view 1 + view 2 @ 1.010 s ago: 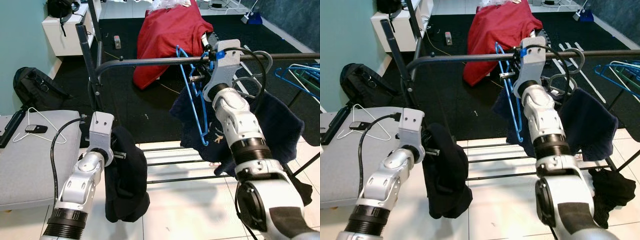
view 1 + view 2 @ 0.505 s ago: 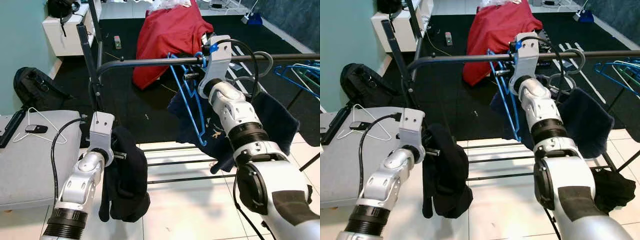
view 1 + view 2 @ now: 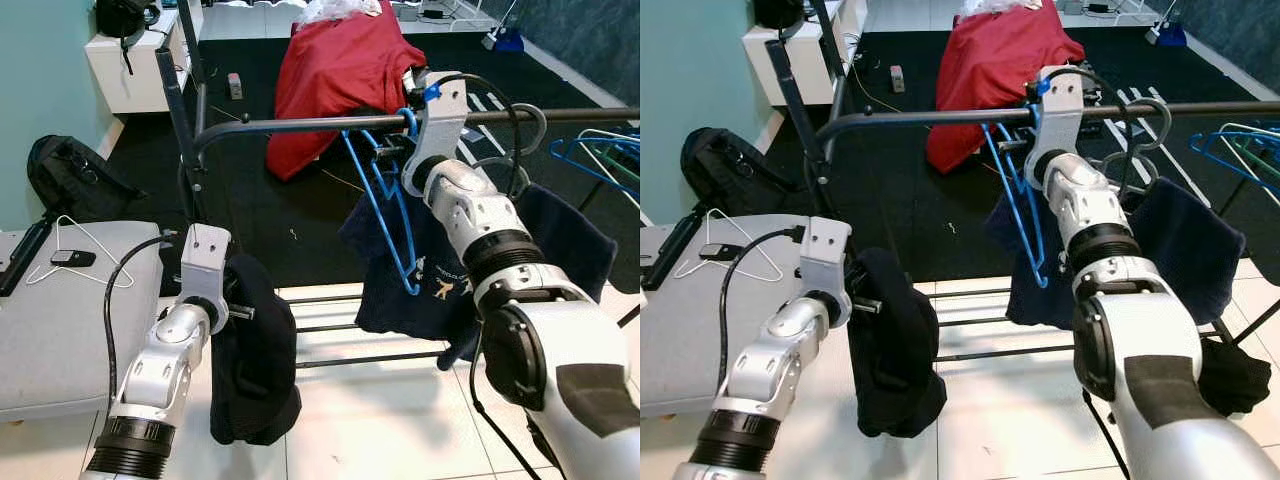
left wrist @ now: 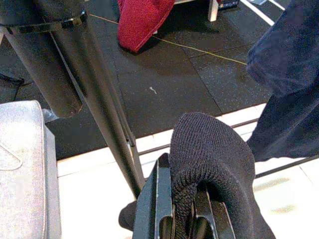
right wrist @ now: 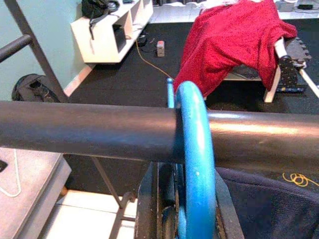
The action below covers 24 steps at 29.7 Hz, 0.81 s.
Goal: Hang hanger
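An empty blue hanger [image 3: 385, 215] in front of a navy garment [image 3: 430, 270] hangs below the black rail [image 3: 290, 124]. Its hook [image 5: 194, 149] curls over the rail [image 5: 89, 132]. My right gripper [image 3: 395, 150] is shut on the hanger just under the rail, its fingers [image 5: 149, 199] on either side of the hanger's neck. Lower left, my left gripper [image 3: 240, 312] is shut on a black knit garment [image 3: 255, 370], which drapes over its fingers [image 4: 149, 209] and hangs toward the floor.
The rack's upright post [image 3: 180, 120] stands at left. More blue and green hangers [image 3: 595, 155] sit at the rail's right end. A grey cushion [image 3: 60, 320] holds a white wire hanger [image 3: 85, 250]. A black bag [image 3: 70, 175] and a red cloth [image 3: 335, 65] lie behind.
My right arm shifted a little along the rail with the blue hanger, and the navy garment swung and spread lower. The left arm and black garment barely moved.
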Available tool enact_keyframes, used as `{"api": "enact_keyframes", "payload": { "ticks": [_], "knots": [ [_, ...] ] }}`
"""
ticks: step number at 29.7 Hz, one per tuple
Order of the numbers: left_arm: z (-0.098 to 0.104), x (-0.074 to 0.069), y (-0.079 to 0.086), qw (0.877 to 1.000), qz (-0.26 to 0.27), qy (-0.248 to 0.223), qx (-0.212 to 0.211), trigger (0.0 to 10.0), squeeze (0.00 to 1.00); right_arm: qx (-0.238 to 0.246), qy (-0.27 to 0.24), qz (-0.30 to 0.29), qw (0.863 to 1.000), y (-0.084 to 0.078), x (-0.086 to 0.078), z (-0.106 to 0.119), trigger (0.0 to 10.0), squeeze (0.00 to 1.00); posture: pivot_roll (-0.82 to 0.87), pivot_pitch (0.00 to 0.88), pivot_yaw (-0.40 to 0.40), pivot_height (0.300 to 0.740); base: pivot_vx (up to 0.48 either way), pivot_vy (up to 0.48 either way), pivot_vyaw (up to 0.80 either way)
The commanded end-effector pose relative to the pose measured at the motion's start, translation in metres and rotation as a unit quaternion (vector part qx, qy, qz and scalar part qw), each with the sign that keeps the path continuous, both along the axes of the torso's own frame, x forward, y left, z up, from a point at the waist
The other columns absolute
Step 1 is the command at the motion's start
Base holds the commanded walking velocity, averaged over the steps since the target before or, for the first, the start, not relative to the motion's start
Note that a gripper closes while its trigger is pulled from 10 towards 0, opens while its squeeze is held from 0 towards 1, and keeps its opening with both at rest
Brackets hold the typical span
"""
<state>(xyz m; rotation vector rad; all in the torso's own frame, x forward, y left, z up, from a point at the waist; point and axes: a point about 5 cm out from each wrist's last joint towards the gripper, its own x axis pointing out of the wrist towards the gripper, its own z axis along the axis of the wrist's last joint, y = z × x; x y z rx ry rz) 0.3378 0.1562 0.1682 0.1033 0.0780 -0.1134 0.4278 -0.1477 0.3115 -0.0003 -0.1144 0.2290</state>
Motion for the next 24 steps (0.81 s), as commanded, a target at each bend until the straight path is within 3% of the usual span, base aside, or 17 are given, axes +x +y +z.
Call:
{"api": "enact_keyframes", "payload": {
  "ticks": [1,3,4,5,6,15,17,22,24],
  "knots": [
    [0.002,-0.002,0.002,1.000,-0.001,-0.006,0.005,10.0,0.00,-0.001,-0.011,-0.006,1.000,-0.002,0.000,0.006,10.0,1.00,0.00,0.194,0.021,0.740,0.000,0.000,0.00],
    [0.003,-0.002,0.003,1.000,-0.001,-0.006,0.006,10.0,0.00,-0.004,-0.015,-0.008,1.000,-0.003,0.000,0.007,10.0,1.00,0.01,0.197,0.022,0.740,0.000,0.000,0.00],
    [0.003,-0.002,0.003,1.000,-0.002,-0.007,0.006,10.0,0.00,-0.013,-0.023,-0.012,1.000,-0.003,0.000,0.008,10.0,0.40,0.01,0.197,0.022,0.740,0.000,0.000,0.00],
    [0.003,-0.002,0.003,1.000,-0.002,-0.007,0.006,10.0,0.00,-0.013,-0.023,-0.012,1.000,-0.003,0.000,0.008,10.0,0.40,0.01,0.197,0.022,0.740,0.000,0.000,0.00],
    [0.003,-0.002,0.002,1.000,-0.002,-0.007,0.007,10.0,0.00,-0.011,-0.030,-0.011,0.999,-0.002,0.000,0.010,10.0,0.00,0.01,0.202,0.021,0.740,0.000,0.000,0.00],
    [0.008,0.002,-0.007,1.000,-0.008,-0.014,0.003,10.0,0.00,-0.036,-0.066,0.022,0.997,0.010,-0.005,0.009,10.0,0.00,0.01,0.204,0.024,0.740,0.000,0.000,0.00],
    [0.009,0.001,-0.008,1.000,-0.010,-0.015,0.002,10.0,0.00,-0.023,-0.069,0.031,0.997,0.013,-0.008,0.007,10.0,0.00,0.00,0.206,0.028,0.740,0.000,0.000,0.00],
    [0.008,0.000,-0.009,1.000,-0.015,-0.015,0.003,10.0,0.00,-0.007,-0.103,0.064,0.993,0.021,-0.021,0.004,10.0,0.00,0.00,0.209,0.033,0.740,0.000,0.000,0.00],
    [0.007,-0.001,-0.009,1.000,-0.017,-0.014,0.004,10.0,0.00,0.009,-0.144,0.091,0.985,0.029,-0.039,0.003,10.0,0.00,0.00,0.209,0.033,0.740,0.000,0.000,0.00]
  ]
}}
